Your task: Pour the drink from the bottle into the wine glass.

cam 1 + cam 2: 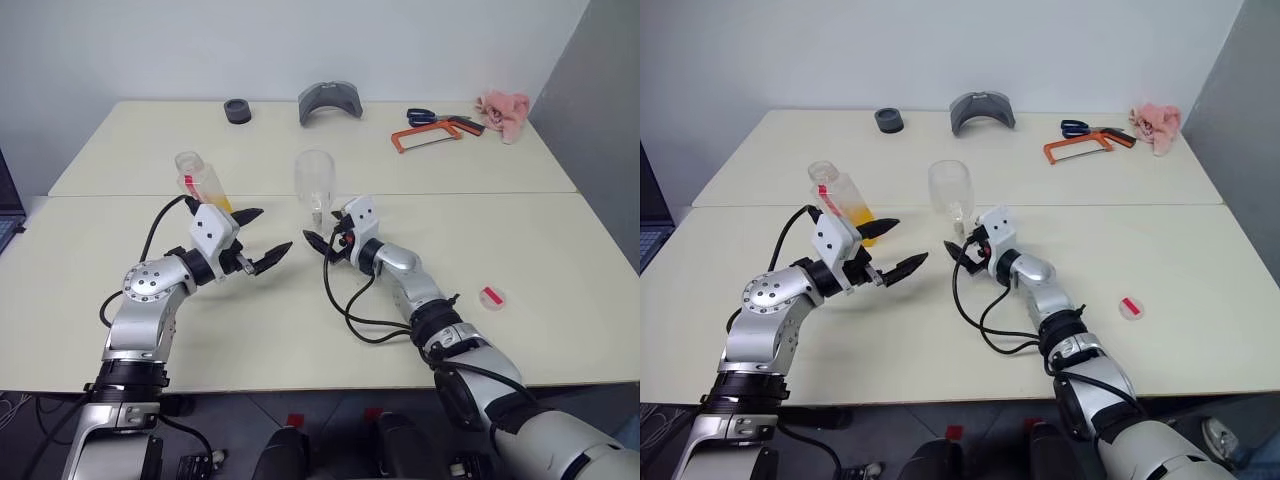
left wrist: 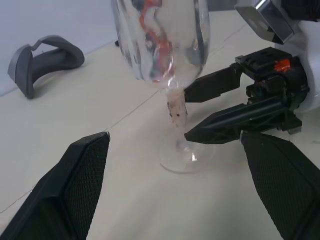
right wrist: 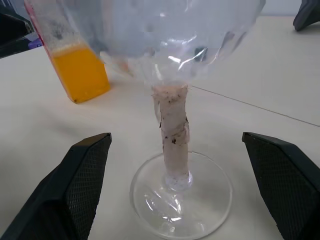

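While the pale surface (image 1: 560, 250) carries everything, the two arms reach in over its near half. The left tool (image 1: 262, 240) hangs above it with its fingers spread wide and nothing between them, pointing toward the glass (image 1: 315, 180). The right tool (image 1: 322, 242) sits low at the glass's stem, fingers parted to either side of it; in the right wrist view the stem (image 3: 172, 135) stands in the gap with clear space on both sides, so the tool is released, not clamped.

The bottle (image 1: 203, 182) stands just beyond the left tool, apart from it, uncapped, its long axis leaning a little with the open mouth up and tipped away toward the far left. A red label strip runs down its side; no writing on it can be read. The drink (image 3: 82, 72) fills only its lower part, bright orange.

The glass stands upright on its round foot (image 3: 181, 192) near the middle of the surface, right of the bottle, its long axis vertical and its bowl opening upward. The bowl looks empty, and the stem looks wrapped in a pale, speckled covering.

Along the far edge lie a grey curved piece (image 1: 330, 102), an orange-framed saw (image 1: 430, 135) with blue-handled scissors (image 1: 421, 116) beside it, a pink cloth (image 1: 504, 110) at the far right, and a dark roll (image 1: 237, 111) further left. The smallest thing, a red-and-white cap (image 1: 491, 297), rests alone on the near right, well apart from the bottle.
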You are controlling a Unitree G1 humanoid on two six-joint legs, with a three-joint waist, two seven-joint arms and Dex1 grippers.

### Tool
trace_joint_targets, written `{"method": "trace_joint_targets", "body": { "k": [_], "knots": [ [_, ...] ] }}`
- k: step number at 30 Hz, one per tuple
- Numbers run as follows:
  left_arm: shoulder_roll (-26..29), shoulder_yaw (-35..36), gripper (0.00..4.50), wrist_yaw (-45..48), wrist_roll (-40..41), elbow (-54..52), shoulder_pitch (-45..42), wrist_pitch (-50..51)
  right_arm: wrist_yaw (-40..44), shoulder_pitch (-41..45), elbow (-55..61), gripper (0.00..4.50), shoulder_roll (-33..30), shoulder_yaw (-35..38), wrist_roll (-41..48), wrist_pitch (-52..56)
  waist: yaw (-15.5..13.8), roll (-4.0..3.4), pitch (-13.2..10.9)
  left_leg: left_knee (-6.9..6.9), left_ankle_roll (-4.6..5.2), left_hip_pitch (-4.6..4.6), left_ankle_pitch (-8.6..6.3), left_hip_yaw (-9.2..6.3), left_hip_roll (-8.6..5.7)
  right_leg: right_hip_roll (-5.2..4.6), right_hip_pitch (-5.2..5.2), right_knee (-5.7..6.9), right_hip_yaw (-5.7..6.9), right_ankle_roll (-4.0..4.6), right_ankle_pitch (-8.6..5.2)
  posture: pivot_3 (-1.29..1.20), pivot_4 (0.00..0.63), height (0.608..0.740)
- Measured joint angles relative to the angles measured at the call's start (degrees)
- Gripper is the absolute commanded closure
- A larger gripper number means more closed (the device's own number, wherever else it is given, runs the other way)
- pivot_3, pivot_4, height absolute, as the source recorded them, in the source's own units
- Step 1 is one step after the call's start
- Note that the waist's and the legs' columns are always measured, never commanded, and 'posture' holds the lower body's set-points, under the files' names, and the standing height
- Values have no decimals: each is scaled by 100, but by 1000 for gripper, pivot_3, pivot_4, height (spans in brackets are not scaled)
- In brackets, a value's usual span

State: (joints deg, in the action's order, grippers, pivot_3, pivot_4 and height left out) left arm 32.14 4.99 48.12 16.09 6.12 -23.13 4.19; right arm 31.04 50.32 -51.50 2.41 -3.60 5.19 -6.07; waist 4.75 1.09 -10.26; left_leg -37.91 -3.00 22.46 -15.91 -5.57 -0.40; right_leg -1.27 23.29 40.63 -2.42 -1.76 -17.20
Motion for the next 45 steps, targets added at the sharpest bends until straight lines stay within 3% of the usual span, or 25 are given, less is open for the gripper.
{"method": "trace_joint_targets", "body": {
  "k": [9,19,25,32,45],
  "knots": [
    [-2,229,0,-354,289,-761,292,474,366,-936,1395,33,-371,-96,62,684,-8,0,0,0,0,3,0,-2,-1,-1,-1,-3,0,0,0,0,150,740],
    [-119,717,0,-1041,528,-1413,1230,896,906,-2767,5267,33,-1534,-350,489,2477,-33,0,0,1,1,6,-1,-4,8,-7,-3,-18,-1,-1,-1,0,150,740],
    [-400,814,0,-1755,-88,-1236,1799,389,1000,-3167,7024,33,-2063,-440,884,3291,-113,1,0,-1,1,6,-1,-11,8,-6,-12,-30,6,-2,0,0,150,740],
    [-689,908,0,-2623,-560,-614,1746,41,1160,-3186,7820,33,-2579,-581,1097,3603,-225,5,1,-2,1,12,-1,-15,2,-4,-18,-47,14,-6,2,0,150,740],
    [-354,1020,0,-2497,-484,565,336,137,883,-3111,8085,33,-2584,-695,1304,4020,-271,6,2,-3,0,18,0,-16,0,2,-17,-54,19,-9,4,0,150,740]
  ]
}}
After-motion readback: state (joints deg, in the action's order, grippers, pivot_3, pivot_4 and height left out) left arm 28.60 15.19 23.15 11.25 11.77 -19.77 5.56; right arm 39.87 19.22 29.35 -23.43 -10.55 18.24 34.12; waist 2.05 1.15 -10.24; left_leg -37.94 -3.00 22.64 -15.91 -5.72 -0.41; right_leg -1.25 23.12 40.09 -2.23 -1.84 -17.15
